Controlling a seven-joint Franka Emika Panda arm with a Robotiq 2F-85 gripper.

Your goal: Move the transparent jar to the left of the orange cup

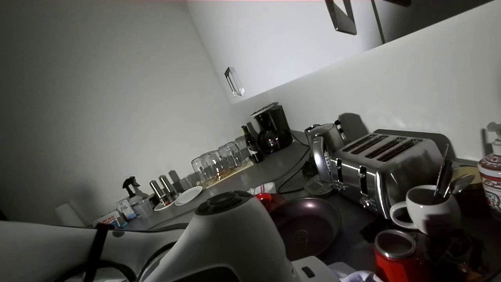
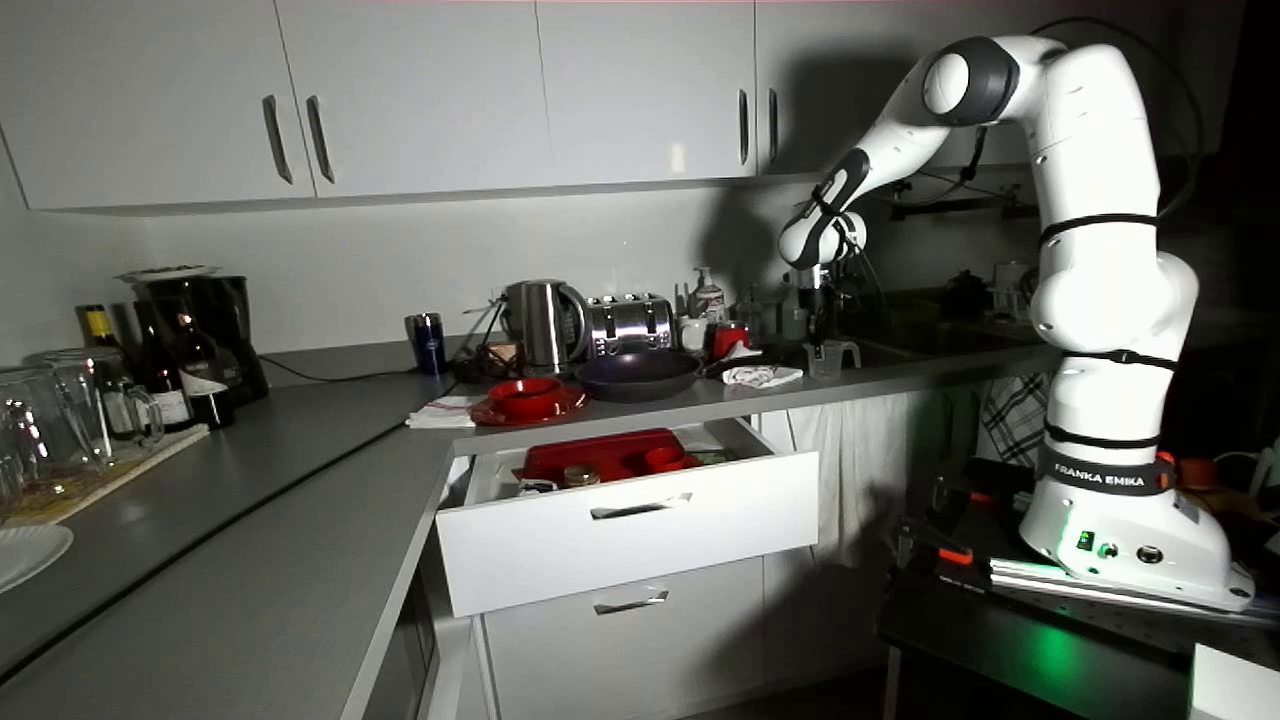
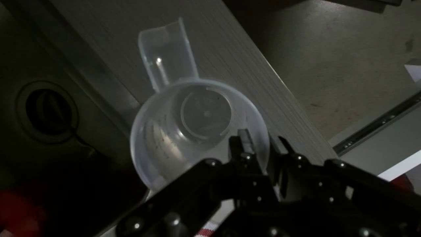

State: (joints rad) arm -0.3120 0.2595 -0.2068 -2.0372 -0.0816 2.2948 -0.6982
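Note:
The transparent jar, a clear plastic jug with a wide round rim and a handle, is at the counter's front edge by the sink in an exterior view [image 2: 828,363]. It fills the middle of the wrist view [image 3: 164,138]. My gripper [image 3: 261,140] has one finger inside the jar and one outside, closing on its wall; it shows above the jar in an exterior view [image 2: 818,338]. I cannot tell if the jar touches the counter. The orange cup, reddish with a metallic rim, stands by the white mug in both exterior views [image 1: 395,254] [image 2: 729,342].
A striped cloth [image 2: 762,376] lies between jar and cup. The white mug [image 1: 426,213] holds cutlery. The dark pan [image 2: 638,376], toaster [image 2: 628,325] and red bowl [image 2: 526,398] are farther along. A drawer [image 2: 630,530] stands open below. The sink drain [image 3: 49,112] is beside the jar.

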